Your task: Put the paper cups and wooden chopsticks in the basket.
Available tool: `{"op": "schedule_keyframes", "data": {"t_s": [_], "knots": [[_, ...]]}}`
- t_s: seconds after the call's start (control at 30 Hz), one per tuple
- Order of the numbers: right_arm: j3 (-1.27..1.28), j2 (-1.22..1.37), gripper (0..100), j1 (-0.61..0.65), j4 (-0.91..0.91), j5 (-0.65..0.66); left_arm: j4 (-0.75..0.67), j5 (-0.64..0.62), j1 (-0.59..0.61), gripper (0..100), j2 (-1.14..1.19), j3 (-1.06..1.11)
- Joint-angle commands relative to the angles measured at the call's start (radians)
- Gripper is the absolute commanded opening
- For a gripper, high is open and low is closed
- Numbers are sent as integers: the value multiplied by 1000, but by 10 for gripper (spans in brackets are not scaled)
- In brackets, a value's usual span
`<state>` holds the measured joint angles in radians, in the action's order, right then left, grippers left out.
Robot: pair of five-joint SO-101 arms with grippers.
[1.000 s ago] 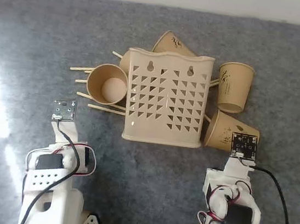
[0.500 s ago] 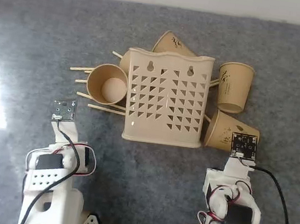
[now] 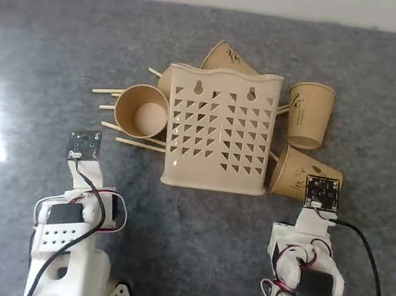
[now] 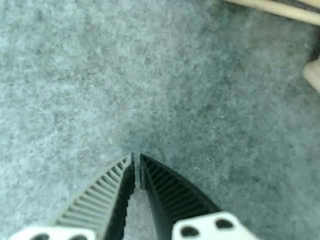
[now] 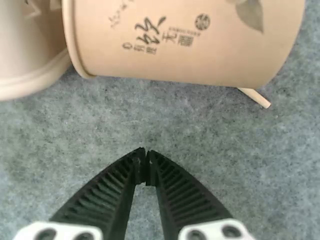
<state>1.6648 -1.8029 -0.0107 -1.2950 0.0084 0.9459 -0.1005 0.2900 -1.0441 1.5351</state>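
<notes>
Left fingers (image 4: 128, 171) and right fingers (image 5: 138, 164) are both pinched together, empty, over the grey surface (image 3: 44, 40). At least four paper cups (image 3: 141, 111) ring the flat-lying basket (image 3: 220, 133); the chopsticks (image 3: 109, 91), half hidden, defy counting.

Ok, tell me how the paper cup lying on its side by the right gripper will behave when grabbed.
The paper cup lies on its curved side, so a nudge would probably roll it in an arc. Its thin wall likely dents under a hard squeeze from the right gripper. Being paper, it should lift easily.
</notes>
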Motion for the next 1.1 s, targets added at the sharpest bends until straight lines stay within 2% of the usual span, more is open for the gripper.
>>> {"op": "schedule_keyframes", "data": {"t_s": [0.0,0.33,0.7,1.07], "knots": [[17,8,6,-7,-7,6,9,-6,5,14,-8,-30],[17,8,6,-7,-7,6,9,-3,-8,14,-8,-30],[17,8,6,-5,-7,8,8,-5,-169,14,-8,-30],[17,8,6,15,-7,6,8,-8,-183,14,-8,-30]]}}
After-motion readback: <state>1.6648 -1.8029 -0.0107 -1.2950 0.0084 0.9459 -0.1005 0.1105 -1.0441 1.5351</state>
